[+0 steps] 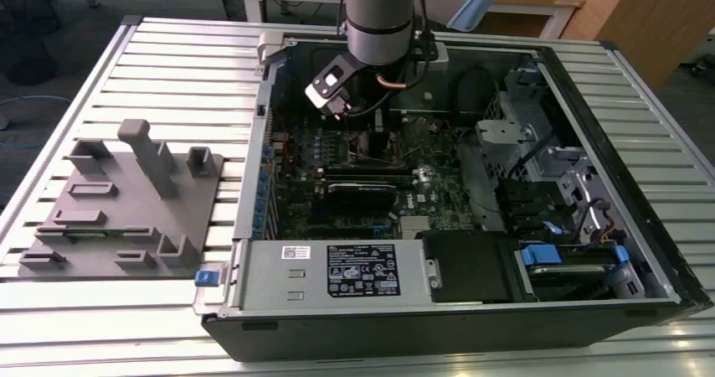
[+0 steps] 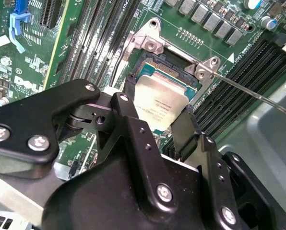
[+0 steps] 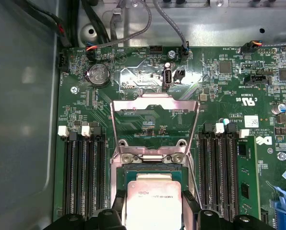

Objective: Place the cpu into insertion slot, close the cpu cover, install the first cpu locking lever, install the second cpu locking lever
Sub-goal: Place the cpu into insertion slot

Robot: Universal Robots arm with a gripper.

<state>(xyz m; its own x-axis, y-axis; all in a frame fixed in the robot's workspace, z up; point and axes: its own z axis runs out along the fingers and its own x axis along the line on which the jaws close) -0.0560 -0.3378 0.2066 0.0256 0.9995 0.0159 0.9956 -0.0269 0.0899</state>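
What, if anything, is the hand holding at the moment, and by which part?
The hand holds the cpu by two opposite side edges, at the insertion slot.

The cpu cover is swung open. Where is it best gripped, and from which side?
On the cpu cover, probably the free end bar, farthest from the hinge by the insertion slot. This thin windowed frame tilts up off the slot, so that bar is its widest solid strip; come from above, pinching across the sheet.
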